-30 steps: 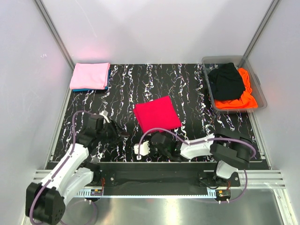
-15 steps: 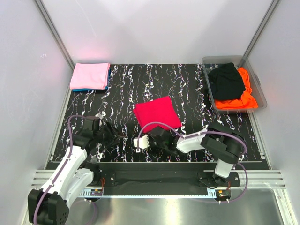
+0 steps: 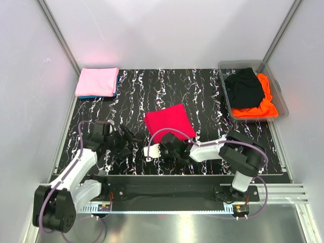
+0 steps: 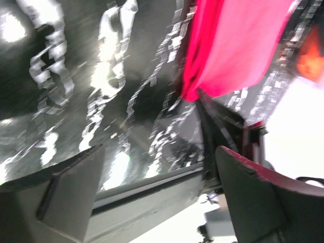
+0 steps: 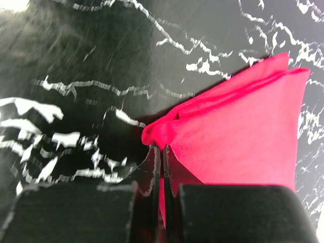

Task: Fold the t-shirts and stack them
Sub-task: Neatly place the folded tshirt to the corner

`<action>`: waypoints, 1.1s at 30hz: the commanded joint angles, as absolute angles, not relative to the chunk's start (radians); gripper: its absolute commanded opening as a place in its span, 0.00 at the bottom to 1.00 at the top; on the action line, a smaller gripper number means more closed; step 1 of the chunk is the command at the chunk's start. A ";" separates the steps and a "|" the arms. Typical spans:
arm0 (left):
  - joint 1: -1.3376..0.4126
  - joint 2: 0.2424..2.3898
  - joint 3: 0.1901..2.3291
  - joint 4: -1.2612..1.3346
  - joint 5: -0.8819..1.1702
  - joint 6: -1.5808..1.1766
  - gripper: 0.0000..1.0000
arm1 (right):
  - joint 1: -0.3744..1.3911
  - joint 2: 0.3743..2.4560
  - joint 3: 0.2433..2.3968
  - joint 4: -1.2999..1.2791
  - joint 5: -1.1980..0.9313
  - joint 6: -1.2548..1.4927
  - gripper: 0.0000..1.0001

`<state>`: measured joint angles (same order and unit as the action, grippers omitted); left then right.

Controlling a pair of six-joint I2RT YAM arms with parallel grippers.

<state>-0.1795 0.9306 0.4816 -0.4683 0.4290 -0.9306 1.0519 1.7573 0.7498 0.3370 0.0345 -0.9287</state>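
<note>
The crimson-red t-shirt (image 3: 168, 123) lies folded into a tilted square near the middle of the black marbled table (image 3: 202, 96). The right gripper (image 3: 169, 146) sits low at the shirt's 6 o'clock corner. The right wrist view shows its jaws pressed tight together on that corner, with a small bulge of red cloth pinched up above them and the rest of the shirt fanning away toward 2 o'clock.

The left gripper (image 3: 132, 137) lies at about 8 o'clock from the shirt, close to it, with its jaws spread wide and nothing between them. In its own wrist view the two fingers (image 4: 71, 187) frame bare table, and the shirt's edge shows beyond them at 1 o'clock.

At the table's 10 o'clock corner a folded pink t-shirt (image 3: 97, 81) rests on a blue t-shirt (image 3: 96, 96). At 2 o'clock a clear bin (image 3: 281, 101) holds a black t-shirt (image 3: 244, 87) lying partly over an orange t-shirt (image 3: 263, 108), both crumpled.
</note>
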 commanded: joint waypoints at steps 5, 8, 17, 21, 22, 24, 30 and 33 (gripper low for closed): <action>-0.179 1.127 0.445 -0.003 0.560 -1.089 0.99 | 1.016 1.594 0.753 0.226 0.003 -0.899 0.00; -0.196 1.239 0.475 0.101 0.525 -1.112 0.99 | 1.003 1.563 0.753 0.209 -0.025 -0.897 0.00; -0.291 1.546 0.629 0.270 0.448 -1.209 0.99 | 0.985 1.506 0.770 0.170 -0.040 -0.887 0.00; -0.316 1.603 0.667 0.255 0.379 -1.244 0.99 | 0.968 1.482 0.785 0.169 -0.047 -0.871 0.00; -0.319 1.612 0.673 0.247 0.365 -1.249 0.99 | 0.965 1.474 0.793 0.169 -0.051 -0.870 0.00; -0.327 1.652 0.704 0.220 0.336 -1.259 0.99 | 0.959 1.473 0.801 0.169 -0.055 -0.868 0.00; -0.331 1.748 0.814 0.094 0.290 -1.236 0.96 | 0.953 1.476 0.824 0.173 -0.060 -0.864 0.00; -0.328 1.785 0.854 0.061 0.293 -1.238 0.91 | 0.946 1.474 0.831 0.187 -0.061 -0.844 0.00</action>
<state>-0.3283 1.7424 0.8150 0.1345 0.3645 -1.2579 0.9581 1.5116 0.7845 0.1513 -0.0452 -0.8749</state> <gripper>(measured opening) 0.929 0.017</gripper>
